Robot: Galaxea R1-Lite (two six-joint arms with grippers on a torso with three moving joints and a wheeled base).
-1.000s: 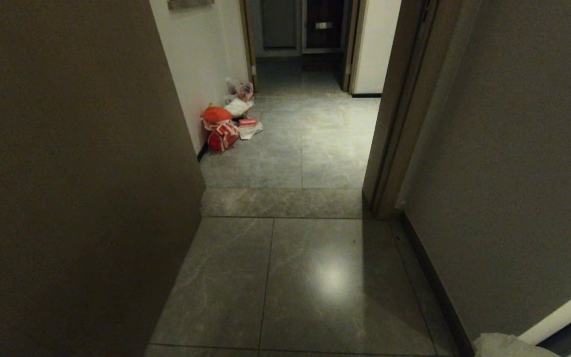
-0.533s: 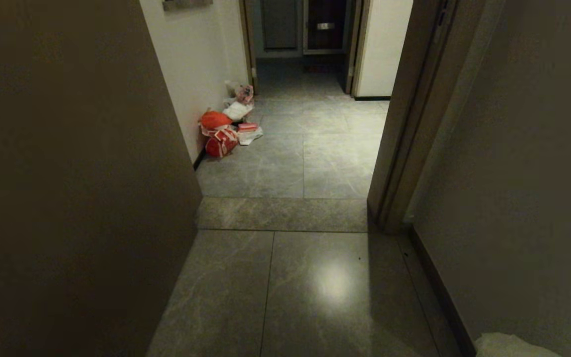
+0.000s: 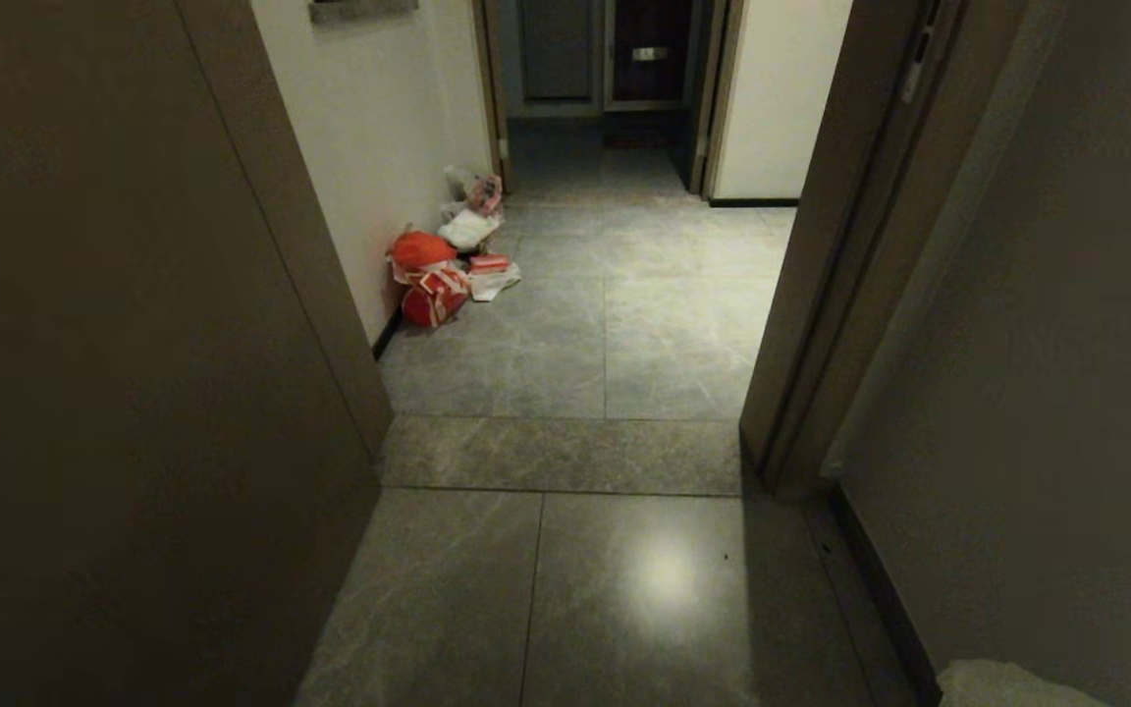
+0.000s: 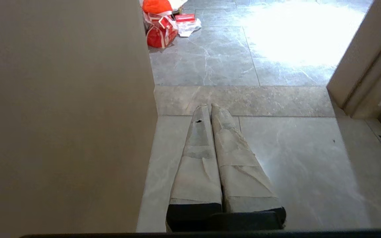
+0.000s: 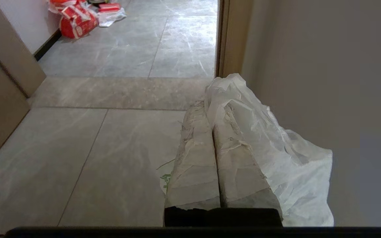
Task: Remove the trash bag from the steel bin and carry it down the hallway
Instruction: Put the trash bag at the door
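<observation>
The trash bag [image 5: 276, 158], thin crinkly white plastic with a bit of green print, hangs from my right gripper [image 5: 207, 103], which is shut on its top and held low beside the right wall. A corner of the bag [image 3: 1007, 682] shows at the bottom right of the head view. My left gripper [image 4: 209, 106] is shut with nothing in it, hovering over the grey floor near the left wall. The hallway [image 3: 605, 334] with grey marble-look tiles runs ahead through a doorway. The steel bin is out of view.
A brown panel [image 3: 134, 393] closes the left side and a door frame [image 3: 821, 295] the right. A darker threshold strip [image 3: 565, 454] crosses the floor. A pile of orange-red bags [image 3: 433, 275] lies against the hallway's left wall. Dark doors [image 3: 649, 49] stand at the far end.
The whole head view has shifted: the doorway, threshold and bag pile sit lower and closer, so the camera has moved forward. About as much of the trash bag shows at the bottom right as before.
</observation>
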